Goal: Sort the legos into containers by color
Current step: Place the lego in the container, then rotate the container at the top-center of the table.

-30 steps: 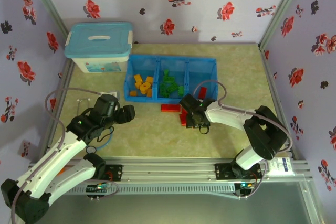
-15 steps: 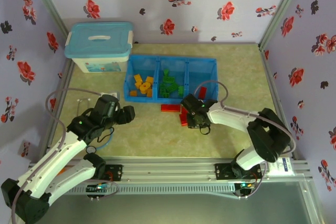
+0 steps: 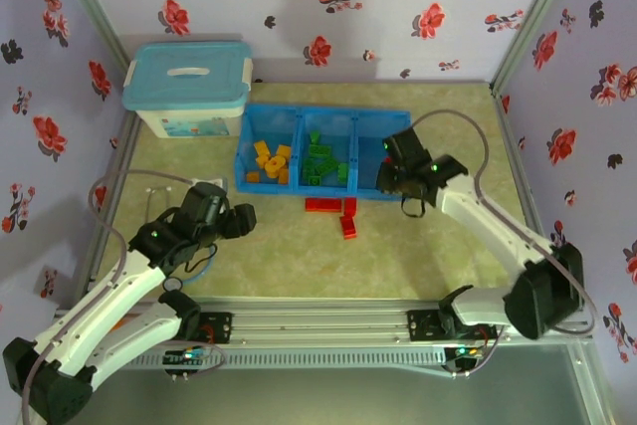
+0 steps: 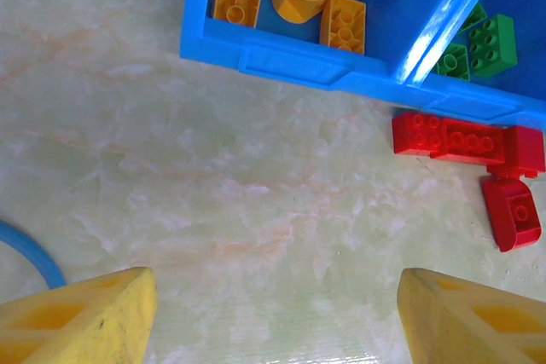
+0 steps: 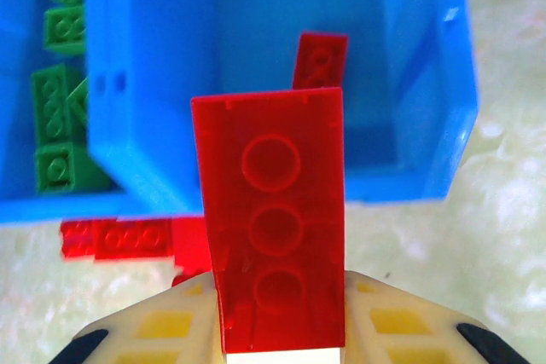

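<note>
My right gripper [image 5: 280, 323] pinches one long red brick [image 5: 273, 210] over the right-hand blue compartment [image 5: 256, 23], where one smaller red brick [image 5: 320, 61] lies.

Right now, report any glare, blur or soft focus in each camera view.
Top external: even, soft light, no glare, though the legos in the blue tray are too small for detail. Left wrist: a white glare streak on a tray divider; the yellow fingers are soft. Right wrist: the held red brick is sharp, the loose red bricks beyond it blurred.

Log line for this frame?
right gripper: shut on red brick, at right compartment | left gripper: open above table | loose red bricks on table
</note>
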Tool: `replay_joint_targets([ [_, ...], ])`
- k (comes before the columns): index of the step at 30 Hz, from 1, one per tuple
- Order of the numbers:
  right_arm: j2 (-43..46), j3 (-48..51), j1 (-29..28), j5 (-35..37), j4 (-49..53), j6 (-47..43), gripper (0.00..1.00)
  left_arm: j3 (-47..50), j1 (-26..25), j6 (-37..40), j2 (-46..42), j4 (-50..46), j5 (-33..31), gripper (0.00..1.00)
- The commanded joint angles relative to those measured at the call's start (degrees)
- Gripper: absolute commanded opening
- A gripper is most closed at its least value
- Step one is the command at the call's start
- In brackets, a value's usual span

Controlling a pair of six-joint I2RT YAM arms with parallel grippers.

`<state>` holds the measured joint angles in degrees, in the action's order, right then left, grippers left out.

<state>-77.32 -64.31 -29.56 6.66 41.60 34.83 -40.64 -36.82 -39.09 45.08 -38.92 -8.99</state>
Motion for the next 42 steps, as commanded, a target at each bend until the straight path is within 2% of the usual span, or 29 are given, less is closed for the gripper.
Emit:
replay_joint_targets([
  [1,-8.05,-6.46,2.81,-2.87,3.14,-5.29,0.26,2.34,-1.3,-2.63,-2.34,-0.28,-0.41,0.74],
  [8,-19.3,-15.01,7.21,-3.21,5.07,-7.02,0.3,7.8,-6.62,-6.97,-4.78,0.17,-0.97,0.74],
  [9,-20.16,-15.86,7.24,-2.61,5.6,-7.05,0.34,8.59,-7.72,-7.81,-4.78,0.77,-1.27,0.74],
  [10,-20.76,-16.68,7.23,-2.37,6.22,-7.06,0.43,9.29,-8.72,-8.43,-4.66,1.54,-1.44,0.74],
  [12,-20.82,-17.42,7.24,-2.33,6.88,-6.9,0.7,10.46,-10.33,-9.37,-4.02,3.25,-1.81,0.74],
  [15,-17.97,-16.03,5.98,-0.11,6.32,-5.67,0.77,11.12,-12.17,-9.86,-1.89,6.53,-1.82,0.74],
  [22,-9.7,-10.65,-1.22,5.43,6.45,-3.12,0.76,9.66,-13.2,-8.46,8.3,17.18,1.94,0.74],
  [30,4.33,5.87,-8.76,4.76,-0.13,4.07,0.74,1.62,-13.12,-5.29,27.13,25.56,4.22,0.74],
  [36,15.41,16.06,-9.9,4.65,-1.63,8.63,0.72,-7.26,-10.43,-0.98,40.71,25.94,4.54,0.73],
  [42,22.2,20.47,-10.08,4.87,-0.74,10.46,0.7,-16.22,-9.57,1.9,50.35,23.64,5.37,0.7],
])
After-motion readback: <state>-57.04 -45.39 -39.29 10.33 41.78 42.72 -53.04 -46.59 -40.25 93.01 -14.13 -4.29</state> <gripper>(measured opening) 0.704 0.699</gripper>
